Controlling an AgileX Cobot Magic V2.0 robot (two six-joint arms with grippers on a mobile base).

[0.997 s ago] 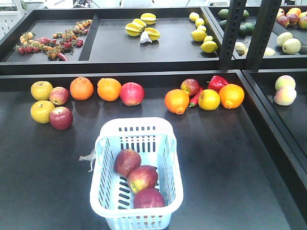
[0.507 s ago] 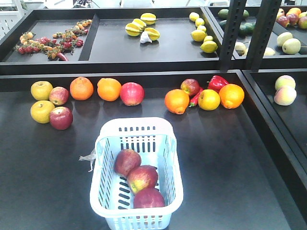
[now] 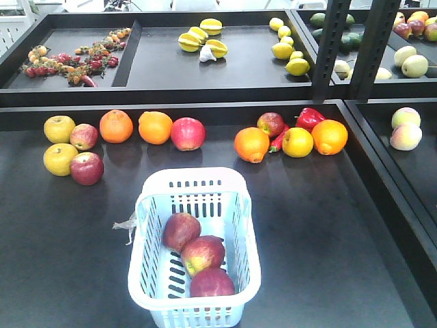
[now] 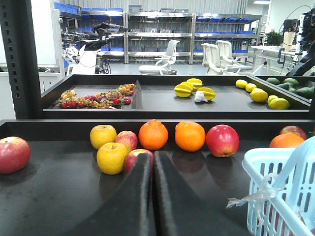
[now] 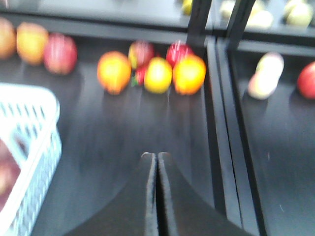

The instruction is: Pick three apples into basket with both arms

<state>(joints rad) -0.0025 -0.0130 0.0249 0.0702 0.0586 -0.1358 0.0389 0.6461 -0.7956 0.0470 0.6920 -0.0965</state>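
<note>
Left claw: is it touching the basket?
Apart. The left wrist view shows the shut left claw with bare dark table between it and the basket.

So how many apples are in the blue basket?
3, in the basket: one apple at the back left, one in the middle, one nearest the front. None look hidden.

Behind the black display table [image 4: 59,191] stands a row of grey metal shelving [image 4: 162,29] holding blue bins [image 4: 66,8], under bright ceiling light. White office chairs [image 4: 165,56] sit on the pale floor [image 4: 123,69], beside a white desk [image 4: 268,49] and a potted plant [image 4: 273,37].
</note>
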